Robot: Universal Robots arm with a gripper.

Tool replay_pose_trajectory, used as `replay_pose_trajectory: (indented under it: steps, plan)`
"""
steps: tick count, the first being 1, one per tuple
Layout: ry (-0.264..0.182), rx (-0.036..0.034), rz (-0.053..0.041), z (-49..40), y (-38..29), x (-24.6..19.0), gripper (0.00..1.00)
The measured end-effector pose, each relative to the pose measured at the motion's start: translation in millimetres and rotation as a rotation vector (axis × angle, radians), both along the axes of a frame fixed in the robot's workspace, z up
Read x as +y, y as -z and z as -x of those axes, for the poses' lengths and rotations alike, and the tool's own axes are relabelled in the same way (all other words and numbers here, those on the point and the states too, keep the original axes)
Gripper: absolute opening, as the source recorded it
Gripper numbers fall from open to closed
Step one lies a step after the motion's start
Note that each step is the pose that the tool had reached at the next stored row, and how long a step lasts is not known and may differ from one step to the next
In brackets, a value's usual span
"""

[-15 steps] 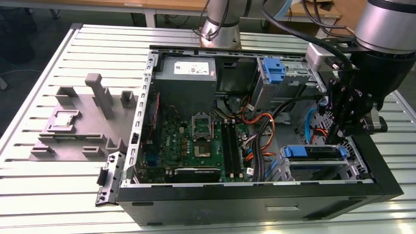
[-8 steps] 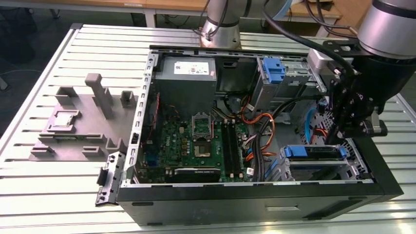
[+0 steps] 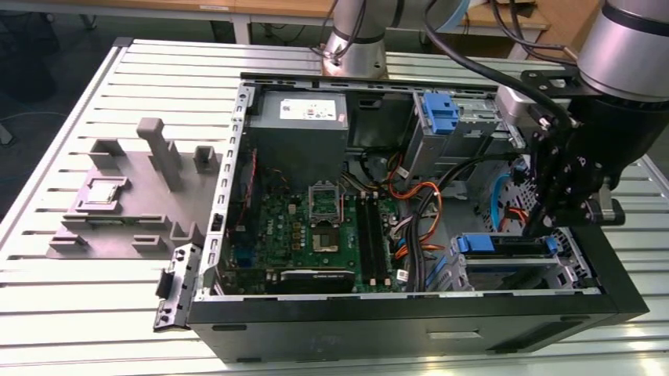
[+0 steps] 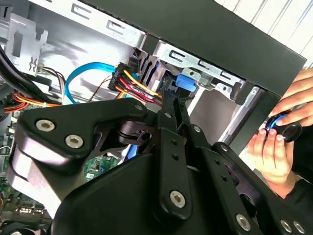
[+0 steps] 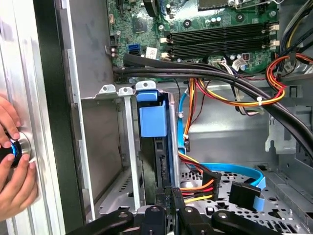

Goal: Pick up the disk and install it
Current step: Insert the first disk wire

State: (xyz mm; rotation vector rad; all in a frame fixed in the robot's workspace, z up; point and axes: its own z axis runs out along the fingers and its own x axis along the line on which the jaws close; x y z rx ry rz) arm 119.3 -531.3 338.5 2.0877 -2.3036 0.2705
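The disk [image 3: 507,247] lies in the drive cage at the front corner of the open computer case [image 3: 418,309], on the exterior view's right, with blue bracket ends showing. In the first wrist view I see the disk edge-on in its slot, its blue bracket tab [image 5: 152,120] standing up. That tab [image 4: 185,83] also shows in the second wrist view. My gripper [image 3: 541,227] reaches down into the case at the disk's end. Its black fingers [image 4: 168,127] stand together with no gap between them, and their tips [image 5: 170,193] meet the disk's near end.
A grey power-supply box [image 3: 301,117] and an upright blue latch [image 3: 441,113] sit at the case's back. The motherboard [image 3: 313,235] and orange cables [image 3: 418,211] lie beside the cage. A blue cable [image 5: 230,171] runs close by. A person's hand [image 5: 12,166] holds a round knob outside the case wall.
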Motion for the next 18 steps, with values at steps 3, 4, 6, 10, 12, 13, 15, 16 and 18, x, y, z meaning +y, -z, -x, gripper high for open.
replay_pose_trajectory:
  steps: [3, 4, 6, 10, 12, 13, 15, 16, 18]
  plan:
    - [-0.012, 0.0000, 0.0003, 1.4, 0.7, -0.1, 0.17]
    - [-0.018, 0.0000, 0.0002, 1.8, 1.0, -0.2, 0.17]
    - [-0.020, 0.0000, -0.0001, 1.9, 1.2, -0.3, 0.17]
    - [-0.018, -0.0001, -0.0007, 2.0, 1.4, -1.2, 0.17]
    - [-0.015, -0.0001, -0.0011, 2.0, 1.5, -1.5, 0.17]
    - [-0.011, 0.0000, -0.0010, 2.0, 1.5, -1.5, 0.17]
    - [0.004, -0.0001, -0.0011, 2.0, 1.9, -1.5, 0.17]
    - [0.015, -0.0001, -0.0010, 2.0, 2.0, -1.5, 0.17]
    - [0.020, -0.0001, -0.0011, 2.0, 2.2, -1.6, 0.17]
